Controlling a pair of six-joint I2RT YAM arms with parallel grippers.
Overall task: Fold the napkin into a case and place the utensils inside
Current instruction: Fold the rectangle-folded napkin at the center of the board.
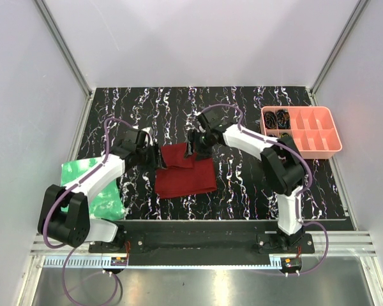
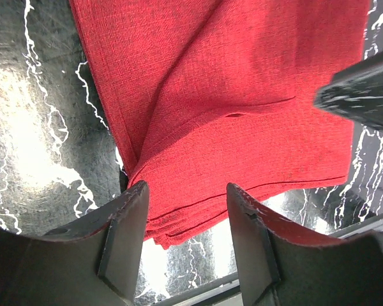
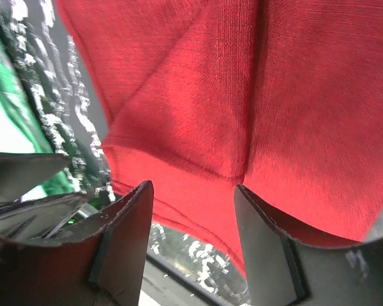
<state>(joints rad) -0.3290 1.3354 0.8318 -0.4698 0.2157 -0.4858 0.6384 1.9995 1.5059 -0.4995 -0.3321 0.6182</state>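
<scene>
The dark red napkin (image 1: 184,173) lies folded in layers on the black marbled table, roughly square, with a smaller flap at its far left. It is not a narrow case. My left gripper (image 1: 152,148) hovers at the napkin's far left corner, and my right gripper (image 1: 193,148) at its far edge. In the left wrist view the napkin's (image 2: 242,95) stacked edges run just past the left gripper (image 2: 186,210), which is open and empty. In the right wrist view a creased napkin (image 3: 242,95) fills the frame beyond the right gripper (image 3: 193,217), also open and empty. The utensils are out of view.
A pink compartment tray (image 1: 319,152) stands at the back right with dark coiled items (image 1: 277,118) in its left-hand cells. A bright green crinkled sheet (image 1: 92,185) lies at the left under my left arm. White walls close in three sides.
</scene>
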